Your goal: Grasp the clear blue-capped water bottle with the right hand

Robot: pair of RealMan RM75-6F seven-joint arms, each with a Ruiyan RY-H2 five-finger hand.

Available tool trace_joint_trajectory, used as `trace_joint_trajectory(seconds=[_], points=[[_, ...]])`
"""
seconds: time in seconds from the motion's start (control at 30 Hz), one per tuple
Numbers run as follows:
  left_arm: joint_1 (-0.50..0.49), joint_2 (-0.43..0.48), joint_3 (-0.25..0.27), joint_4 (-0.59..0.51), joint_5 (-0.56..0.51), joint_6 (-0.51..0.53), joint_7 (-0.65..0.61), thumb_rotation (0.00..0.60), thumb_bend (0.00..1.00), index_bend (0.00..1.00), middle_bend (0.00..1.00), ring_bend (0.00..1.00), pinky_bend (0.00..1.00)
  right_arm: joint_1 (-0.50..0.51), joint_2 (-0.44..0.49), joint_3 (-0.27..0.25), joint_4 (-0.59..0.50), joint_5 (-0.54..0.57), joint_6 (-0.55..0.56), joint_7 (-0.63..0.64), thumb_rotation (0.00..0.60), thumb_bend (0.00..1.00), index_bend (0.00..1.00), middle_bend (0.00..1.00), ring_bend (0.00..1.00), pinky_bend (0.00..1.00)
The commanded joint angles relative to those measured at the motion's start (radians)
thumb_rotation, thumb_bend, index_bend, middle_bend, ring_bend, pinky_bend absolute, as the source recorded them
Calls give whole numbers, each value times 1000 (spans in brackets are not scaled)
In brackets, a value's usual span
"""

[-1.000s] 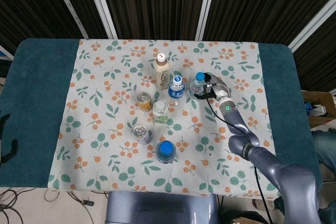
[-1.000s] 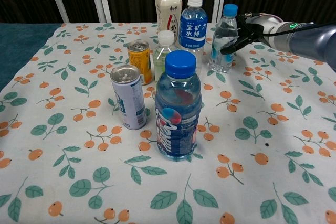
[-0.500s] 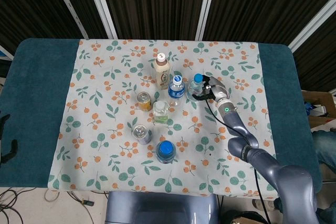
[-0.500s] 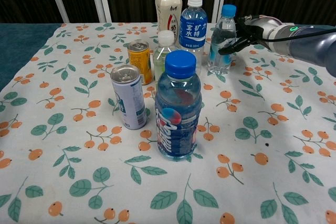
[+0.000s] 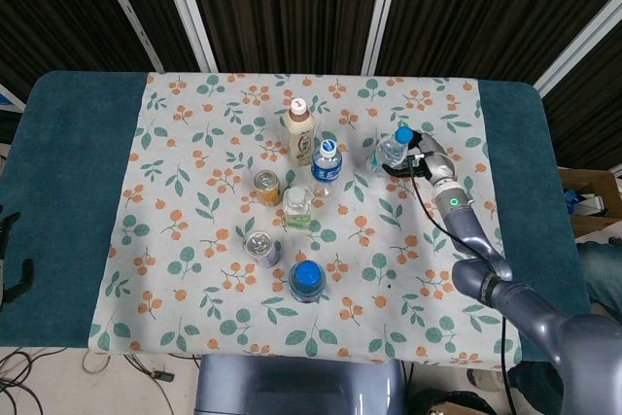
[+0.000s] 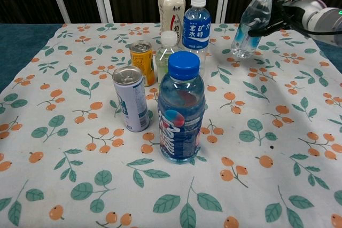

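Observation:
The clear blue-capped water bottle (image 5: 388, 151) (image 6: 252, 21) leans over, cap up and to the right, base down by the floral cloth. My right hand (image 5: 428, 155) (image 6: 298, 11) grips it from the right, dark fingers wrapped around its upper body. Whether the base touches the cloth I cannot tell. At the left edge of the head view, two dark curved shapes (image 5: 12, 269) may be my left hand; too little shows to judge it.
Left of the held bottle stand a blue-labelled water bottle (image 5: 327, 164) (image 6: 196, 22), a beige milk-tea bottle (image 5: 300, 130), a small white-capped bottle (image 6: 169, 52), a yellow can (image 6: 142, 60), a silver can (image 6: 131, 98) and a large blue-capped bottle (image 6: 181, 110).
My right hand closed around the clear bottle and carried it to the right, away from the blue-labelled bottle. The bottle went from upright to tilted.

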Motion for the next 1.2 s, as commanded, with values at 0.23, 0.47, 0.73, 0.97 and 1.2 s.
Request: trace_joint_trajectory(seconds=[0.23,0.47,0.73,0.97,1.2], points=[[-2,-1,1,-1,2,0,4,600,464,105,0,42,0,-193,269,-17,-333,-35,135,57,600,349,491,513,440,238],[-5,-5,5,2,11,0,14,600,464,106,0,42,0,-333,458,-49,-589,-65,253,50,600,350,491,513,440,238],[-5,-9,5,-1,12,4,15,600,465,108,0,42,0,-444,591,-75,-749,-140,375,119,600,343,490,511,440,237],[-4,-13,7,-2,17,8,22,600,465,108,0,42,0,-499,654,-115,-821,-246,465,196,600,342,491,510,440,238],[-3,-14,9,-1,22,12,23,600,465,109,0,42,0,-527,675,-159,-860,-315,526,234,600,338,491,508,438,237]])
